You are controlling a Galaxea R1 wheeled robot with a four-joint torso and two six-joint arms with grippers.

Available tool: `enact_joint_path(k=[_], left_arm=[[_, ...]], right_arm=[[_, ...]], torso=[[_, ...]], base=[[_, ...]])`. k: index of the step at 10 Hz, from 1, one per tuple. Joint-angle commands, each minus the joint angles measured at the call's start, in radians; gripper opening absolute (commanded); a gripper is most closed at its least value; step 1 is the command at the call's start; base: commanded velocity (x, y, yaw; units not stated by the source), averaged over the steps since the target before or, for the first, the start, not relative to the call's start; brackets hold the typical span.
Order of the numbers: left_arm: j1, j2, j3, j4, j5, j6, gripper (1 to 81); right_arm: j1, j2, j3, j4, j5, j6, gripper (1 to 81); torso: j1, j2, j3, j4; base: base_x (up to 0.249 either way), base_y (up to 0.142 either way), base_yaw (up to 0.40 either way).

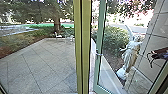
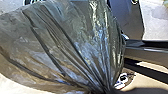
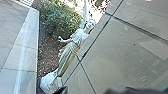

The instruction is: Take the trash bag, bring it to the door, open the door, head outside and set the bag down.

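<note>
The trash bag [image 2: 75, 47] is at my left gripper [image 2: 103, 91], its neck gathered tight there; I judge that I have it pinched shut. From that grip the bag's folds fan outward, so I take its long axis to run straight away from me. My left arm is the nearer. My right gripper [image 1: 155, 55] is at about two o'clock, apart from the bag; how it is set I can't tell. A yellow-green door post [image 1: 82, 47] stands at twelve. Just right of it, toward one, the green-framed glass door [image 1: 99, 58] looks ajar. A pale statue [image 1: 130, 53] stands at one to two, beside a stone-clad wall [image 1: 155, 30]. Paving [image 1: 42, 65] spreads at eleven, a tree [image 1: 57, 23] beyond.
</note>
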Motion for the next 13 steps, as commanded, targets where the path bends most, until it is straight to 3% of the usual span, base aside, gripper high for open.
enact_joint_path(k=[1,2,5,6,8,10,13], left_arm=[[-0.028,-0.006,0.009,-0.013,0.074,-0.002,1.0],[-0.028,-0.006,0.009,-0.012,0.074,-0.001,1.0],[-0.028,-0.008,0.006,-0.012,0.074,0.000,1.0],[-0.028,-0.006,0.006,-0.012,0.074,0.000,1.0],[-0.028,-0.006,0.010,-0.008,0.074,0.000,1.0],[-0.028,-0.014,0.010,-0.008,0.074,0.003,1.0],[-0.028,-0.009,0.009,-0.001,0.072,0.009,1.0]], right_arm=[[0.170,-0.010,-0.007,-0.027,-0.028,0.004,81.1],[0.167,-0.010,-0.008,-0.027,-0.028,0.004,81.1],[0.161,0.004,0.002,-0.007,-0.029,0.004,81.1],[0.153,0.019,0.020,0.060,-0.056,0.002,81.1],[0.095,-0.002,0.208,0.231,-0.233,-0.004,81.1],[0.058,-0.073,0.433,0.346,-0.333,0.004,81.1],[-0.021,-0.125,0.602,0.485,-0.470,0.002,81.1]], torso=[[0.000,0.000,0.000,0.001],[0.000,0.000,0.000,-0.004],[0.000,0.000,0.000,-0.004],[0.000,0.000,0.000,-0.004],[0.000,0.000,0.000,-0.004],[0.000,0.000,0.000,-0.004],[0.000,0.000,0.000,-0.004]], base=[[0.000,0.000,0.000],[0.000,0.000,0.000],[0.000,0.000,0.000],[0.000,0.000,0.000],[0.000,0.000,0.000],[0.000,0.000,0.000],[0.000,0.000,0.000]])
